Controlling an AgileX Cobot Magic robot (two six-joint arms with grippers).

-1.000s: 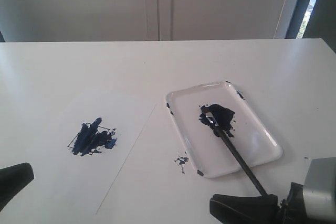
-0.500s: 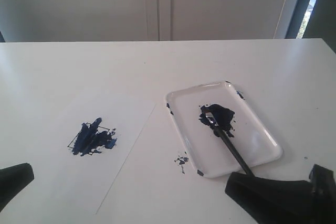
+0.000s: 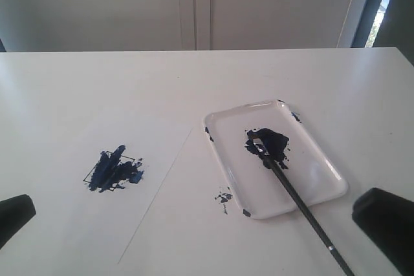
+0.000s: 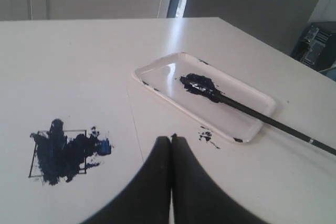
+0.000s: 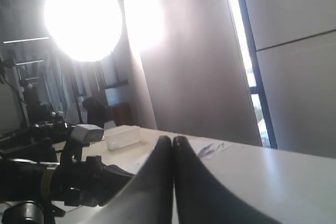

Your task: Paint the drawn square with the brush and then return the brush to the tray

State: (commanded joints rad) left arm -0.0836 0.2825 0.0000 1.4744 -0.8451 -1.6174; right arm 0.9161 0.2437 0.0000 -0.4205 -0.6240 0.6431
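Observation:
The drawn square (image 3: 113, 171) (image 4: 58, 153) on the paper is smeared with dark blue paint. The brush (image 3: 297, 201) (image 4: 262, 120) lies free, with its bristles in the paint blot of the white tray (image 3: 318, 176) (image 4: 157, 76) and its black handle running over the rim onto the table. My left gripper (image 3: 14, 216) (image 4: 171, 139) is shut and empty, high at the near left, short of the paper's edge. My right gripper (image 3: 388, 225) (image 5: 172, 139) is shut and empty, off to the right of the brush handle, and its wrist view faces away from the tray.
The white paper sheet (image 3: 139, 205) lies left of the tray. A small blue paint spatter (image 3: 224, 196) marks the table by the tray's near corner. A white basket (image 5: 122, 136) and another machine's dark parts (image 5: 63, 179) show in the right wrist view.
My right gripper has drawn back to the right, away from the end of the brush handle. The brush has stayed where it lay. The left gripper has not moved.

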